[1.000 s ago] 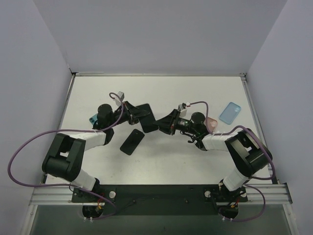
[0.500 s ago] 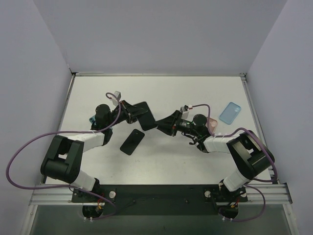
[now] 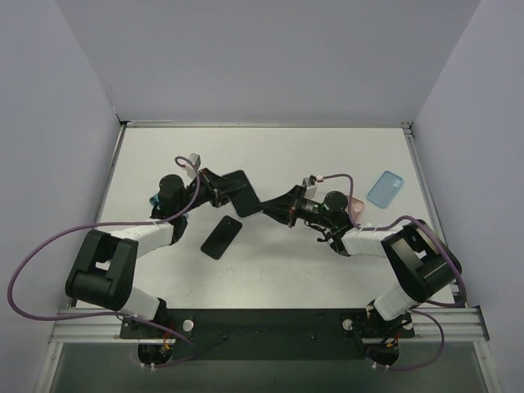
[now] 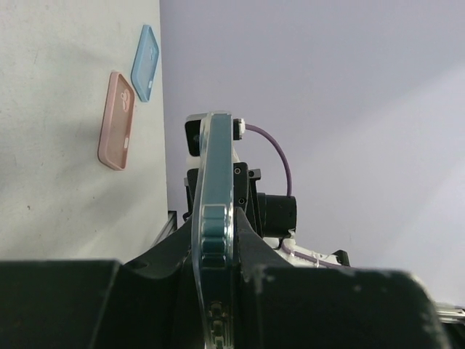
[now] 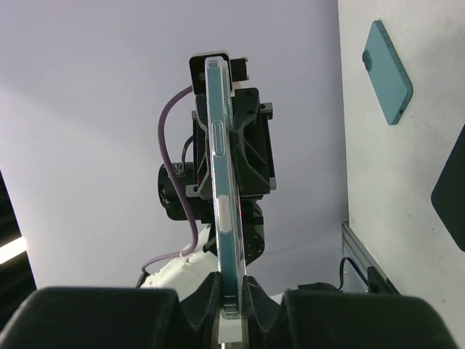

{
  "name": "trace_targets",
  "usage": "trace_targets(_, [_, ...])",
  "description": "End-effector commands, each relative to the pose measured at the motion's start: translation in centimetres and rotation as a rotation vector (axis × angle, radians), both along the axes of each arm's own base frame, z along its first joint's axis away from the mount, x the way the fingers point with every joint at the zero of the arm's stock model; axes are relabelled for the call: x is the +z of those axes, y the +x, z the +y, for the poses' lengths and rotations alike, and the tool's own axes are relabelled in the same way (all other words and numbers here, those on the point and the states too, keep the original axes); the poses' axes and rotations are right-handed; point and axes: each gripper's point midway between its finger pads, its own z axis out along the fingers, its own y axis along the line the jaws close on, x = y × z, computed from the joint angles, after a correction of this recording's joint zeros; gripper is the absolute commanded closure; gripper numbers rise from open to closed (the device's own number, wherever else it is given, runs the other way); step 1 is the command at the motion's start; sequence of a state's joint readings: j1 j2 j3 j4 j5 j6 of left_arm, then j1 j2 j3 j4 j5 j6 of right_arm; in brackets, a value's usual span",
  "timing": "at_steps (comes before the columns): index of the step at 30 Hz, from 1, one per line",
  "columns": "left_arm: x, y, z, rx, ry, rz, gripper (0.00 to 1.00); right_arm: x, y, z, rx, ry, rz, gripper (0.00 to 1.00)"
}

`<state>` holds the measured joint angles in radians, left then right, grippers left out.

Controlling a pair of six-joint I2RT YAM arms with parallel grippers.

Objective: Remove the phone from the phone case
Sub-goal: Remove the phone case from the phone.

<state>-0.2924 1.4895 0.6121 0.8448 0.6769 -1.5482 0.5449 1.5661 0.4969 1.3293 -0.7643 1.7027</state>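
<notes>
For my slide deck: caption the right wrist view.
Edge-on view of the cased phone, clamped between the right fingers nearest and the left fingers beyond.

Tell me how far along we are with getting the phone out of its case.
Done: the left tool and right tool both grip the cased phone, raised off the table. In hand: the wrist views show it edge-on, phone seated in the clear case. Left: peel the case off and free the phone.
</notes>
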Motion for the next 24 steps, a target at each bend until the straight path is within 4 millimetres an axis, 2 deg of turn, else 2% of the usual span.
trace_targets(1, [8.3,0.6,1.0,0.055,-0.115,-0.242,1.0,7.9,-0.5,-0.2,0.026,0.225,-0.097,1.0])
trace_targets(3, [10.7,0.4,1.0,0.045,-0.174,-0.299,1.0,10.8,-0.1,-0.5,0.021,0.315,-0.119,1.0])
trace_targets(4, [12.1,0.6,1.1,0.048,-0.199,-0.328,1.0,13.0,0.4,-0.5,0.025,0.368,-0.12,1.0])
trace_targets(8, [16.9,0.2,1.5,0.064,-0.263,-0.439,1.0,16.6,1.2,-0.6,0.01,0.438,-0.143,1.0])
trace_targets(14, [23.5,-1.1,2.6,0.117,-0.316,-0.591,1.0,18.0,1.7,-0.3,-0.001,0.422,-0.135,1.0])
trace_targets(18, [26.7,-2.1,2.7,0.12,-0.341,-0.641,1.0,18.5,2.2,-0.2,0.007,0.512,-0.084,1.0])
trace_targets(21, [28.7,-3.0,3.0,0.121,-0.377,-0.671,1.0,18.3,2.2,0.5,0.023,0.54,-0.059,1.0])
trace_targets(24, [29.7,-3.6,3.3,0.119,-0.409,-0.68,1.0,18.0,2.4,1.4,0.028,0.545,-0.04,1.0])
